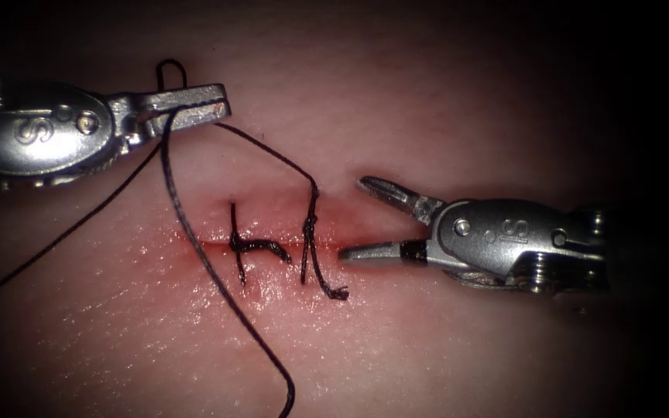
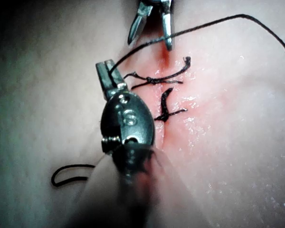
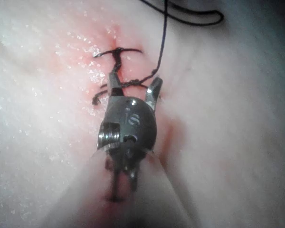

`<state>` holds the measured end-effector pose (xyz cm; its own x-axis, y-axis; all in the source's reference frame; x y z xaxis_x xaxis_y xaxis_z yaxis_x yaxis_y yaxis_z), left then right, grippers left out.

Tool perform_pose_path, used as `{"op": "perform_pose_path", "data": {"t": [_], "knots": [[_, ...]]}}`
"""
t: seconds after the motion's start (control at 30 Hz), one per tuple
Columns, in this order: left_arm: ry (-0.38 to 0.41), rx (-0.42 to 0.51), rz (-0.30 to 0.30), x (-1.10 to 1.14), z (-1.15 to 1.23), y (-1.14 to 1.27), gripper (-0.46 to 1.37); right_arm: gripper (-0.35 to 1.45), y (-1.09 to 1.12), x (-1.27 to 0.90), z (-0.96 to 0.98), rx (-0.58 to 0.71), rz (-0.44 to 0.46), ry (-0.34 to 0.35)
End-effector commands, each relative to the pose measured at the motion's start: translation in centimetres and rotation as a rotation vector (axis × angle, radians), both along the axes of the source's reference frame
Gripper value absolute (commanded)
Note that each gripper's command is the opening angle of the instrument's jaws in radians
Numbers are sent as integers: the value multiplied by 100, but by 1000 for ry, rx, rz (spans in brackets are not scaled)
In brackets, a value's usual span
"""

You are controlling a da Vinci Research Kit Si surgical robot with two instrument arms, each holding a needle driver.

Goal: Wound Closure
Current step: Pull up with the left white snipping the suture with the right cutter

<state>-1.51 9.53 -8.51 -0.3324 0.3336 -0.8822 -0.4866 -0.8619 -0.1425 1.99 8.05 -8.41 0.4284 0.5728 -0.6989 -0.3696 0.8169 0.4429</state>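
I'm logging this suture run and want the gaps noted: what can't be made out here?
- Needle: I cannot place it.
- Thread: both long strands run off the endoscope view's edges.
- Left tool: shut on the thread; its own jaws hide the gripped stretch.
- Right tool: open, holding nothing; its shaft is lost in dark.

Markings: a stamped letter "S" on the left tool's wrist housing (image 1: 32, 128), left of frame; the same "S" on the right tool's wrist housing (image 1: 514, 230), right of frame.

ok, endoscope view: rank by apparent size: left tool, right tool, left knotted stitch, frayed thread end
1-2. left tool, shut on thread, and right tool, open, holding nothing: look alike, not ranked
3. left knotted stitch
4. frayed thread end
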Motion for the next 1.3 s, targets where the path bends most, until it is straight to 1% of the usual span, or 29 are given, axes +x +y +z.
{"op": "perform_pose_path", "data": {"t": [0.03,0.1,0.27,0.43,0.7,0.8,1.0,1.3], "knots": [[0,1,2,0,0,1,-35,113,0,0,0,2,-3,3],[2,-2,5,0,-2,2,-35,113,0,0,-1,3,-3,2],[4,0,8,-1,-7,7,-35,116,7,1,0,-14,30,24],[4,5,7,-2,-11,9,-35,116,8,7,4,-20,42,15],[12,2,17,-11,-25,15,-35,116,16,25,16,-36,96,28],[12,0,22,-15,-26,15,-35,116,18,33,20,-44,111,30],[13,0,26,-17,-29,17,-35,116,19,45,26,-60,137,37],[13,-2,31,-18,-32,18,-35,117,17,78,41,-91,183,45]]}}
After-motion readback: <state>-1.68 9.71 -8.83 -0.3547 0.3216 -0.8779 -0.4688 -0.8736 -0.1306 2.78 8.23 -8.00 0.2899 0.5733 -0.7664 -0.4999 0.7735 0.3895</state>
